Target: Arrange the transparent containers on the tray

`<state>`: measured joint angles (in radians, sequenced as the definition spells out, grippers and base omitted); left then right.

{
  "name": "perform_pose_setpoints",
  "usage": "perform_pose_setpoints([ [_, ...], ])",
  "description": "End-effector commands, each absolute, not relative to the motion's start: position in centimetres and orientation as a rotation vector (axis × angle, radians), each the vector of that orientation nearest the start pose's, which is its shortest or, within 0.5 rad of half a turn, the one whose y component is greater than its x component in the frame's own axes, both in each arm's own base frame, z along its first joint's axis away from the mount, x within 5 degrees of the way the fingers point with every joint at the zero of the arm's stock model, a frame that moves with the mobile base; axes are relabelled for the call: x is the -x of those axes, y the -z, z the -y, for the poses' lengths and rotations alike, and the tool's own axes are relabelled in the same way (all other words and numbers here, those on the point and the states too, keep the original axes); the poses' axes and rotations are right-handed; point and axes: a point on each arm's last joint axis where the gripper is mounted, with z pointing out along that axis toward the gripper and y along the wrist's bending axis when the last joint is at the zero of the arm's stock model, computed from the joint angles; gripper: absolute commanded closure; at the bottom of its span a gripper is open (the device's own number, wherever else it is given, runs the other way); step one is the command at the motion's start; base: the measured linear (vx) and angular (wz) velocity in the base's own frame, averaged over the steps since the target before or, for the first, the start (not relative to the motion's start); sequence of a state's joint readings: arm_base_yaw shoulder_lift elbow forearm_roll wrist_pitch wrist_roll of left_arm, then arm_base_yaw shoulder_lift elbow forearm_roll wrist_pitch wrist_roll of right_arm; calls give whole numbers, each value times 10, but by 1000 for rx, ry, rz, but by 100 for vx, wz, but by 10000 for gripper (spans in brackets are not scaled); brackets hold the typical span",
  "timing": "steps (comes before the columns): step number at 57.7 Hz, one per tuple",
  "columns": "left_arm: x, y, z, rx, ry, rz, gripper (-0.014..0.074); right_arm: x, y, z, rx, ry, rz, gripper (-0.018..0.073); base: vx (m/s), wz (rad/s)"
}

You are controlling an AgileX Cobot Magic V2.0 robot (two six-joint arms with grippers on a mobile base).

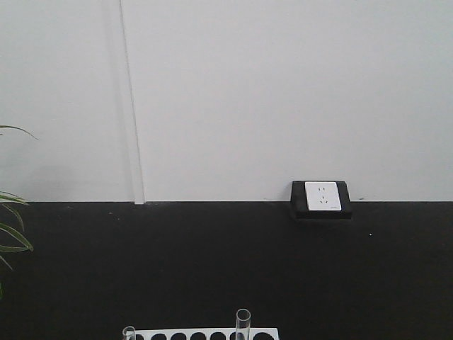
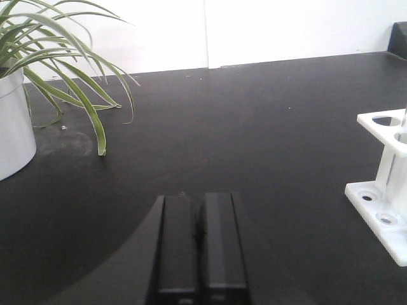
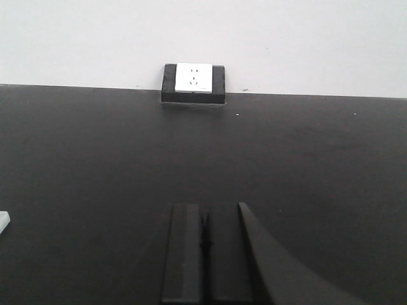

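- Two tubes at the near edge: left tube (image 1: 128, 333) and right tube (image 1: 243, 322).
- One white rack (image 2: 383, 168), near. Its holes run past the picture's edge, so their count cannot be told.
- One socket (image 1: 323, 196), far right.
- One plant (image 2: 63, 60), far left.
- One white pot (image 2: 13, 127), under the plant.
- Two grippers: left gripper (image 2: 200, 202) and right gripper (image 3: 204, 213).
- One black table (image 1: 212, 262).

A clear glass test tube (image 1: 243, 323) stands upright in a hole of the white rack (image 1: 212, 331), open rim up. A second tube (image 1: 129, 331) shows only its rim at the rack's left end.
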<state>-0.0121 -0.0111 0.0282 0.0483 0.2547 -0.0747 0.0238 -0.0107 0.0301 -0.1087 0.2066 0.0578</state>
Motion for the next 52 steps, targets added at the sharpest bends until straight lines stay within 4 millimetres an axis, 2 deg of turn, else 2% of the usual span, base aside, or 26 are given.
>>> perform_pose_setpoints([
  [1,-57,-179,0,33,32,-1699,603,-57,-190,0,57,43,-1623,571,0,0],
  [36,-57,-179,0,33,32,-1696,604,-57,-190,0,57,43,-1624,571,0,0],
  [52,-58,-191,0,27,39,-1566,604,-57,-193,0,55,35,-1589,571,0,0],
])
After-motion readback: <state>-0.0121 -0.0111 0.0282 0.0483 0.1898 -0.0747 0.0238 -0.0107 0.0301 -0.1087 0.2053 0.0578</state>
